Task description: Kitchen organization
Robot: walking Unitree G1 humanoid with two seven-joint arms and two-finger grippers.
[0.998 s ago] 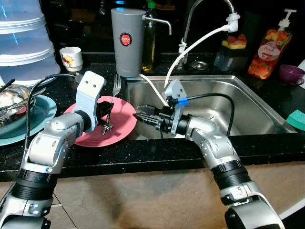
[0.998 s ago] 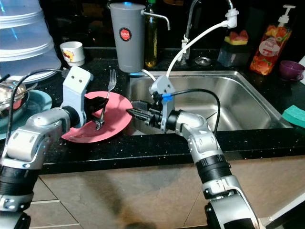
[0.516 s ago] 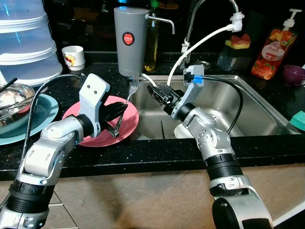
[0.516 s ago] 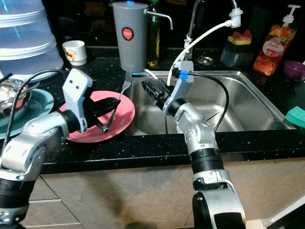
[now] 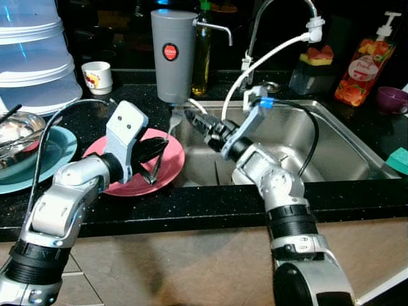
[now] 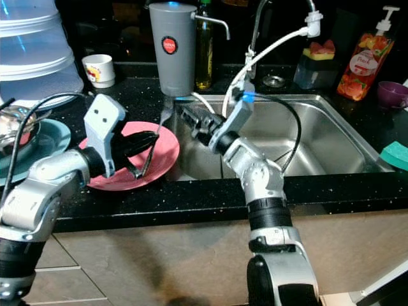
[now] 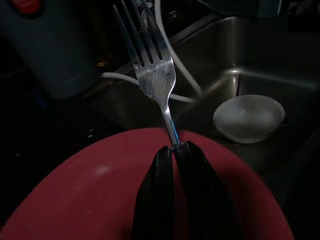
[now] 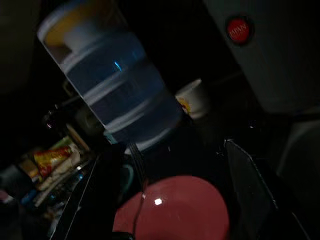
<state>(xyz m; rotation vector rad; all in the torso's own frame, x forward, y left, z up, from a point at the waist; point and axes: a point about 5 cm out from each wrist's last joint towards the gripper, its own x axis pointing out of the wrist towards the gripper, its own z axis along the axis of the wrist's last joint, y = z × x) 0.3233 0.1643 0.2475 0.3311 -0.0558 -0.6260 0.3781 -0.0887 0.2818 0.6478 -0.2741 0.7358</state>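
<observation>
A steel fork (image 5: 167,135) stands tilted over the pink plate (image 5: 124,183) on the black counter, its tines up near the sink's left corner. My left gripper (image 5: 155,159) is shut on its handle; the left wrist view has the black fingers (image 7: 190,190) clamped on the stem below the tines (image 7: 150,65). From the sink side my right gripper (image 5: 192,121) reaches up to the tines and is open. In the right wrist view its two spread fingers (image 8: 247,185) flank the fork (image 8: 137,165) above the pink plate (image 8: 180,210).
A grey dispenser (image 5: 172,54) and the tap hose (image 5: 255,64) stand just behind the fork. The steel sink (image 5: 331,140) holds a white bowl (image 7: 248,117). A teal plate (image 5: 54,156) with a steel bowl, stacked clear containers (image 5: 32,57) and a cup (image 5: 97,76) are at left.
My right gripper rose from low at the sink's front edge and moved forward and up to the fork's tines. My left gripper leaned the fork over toward the sink.
</observation>
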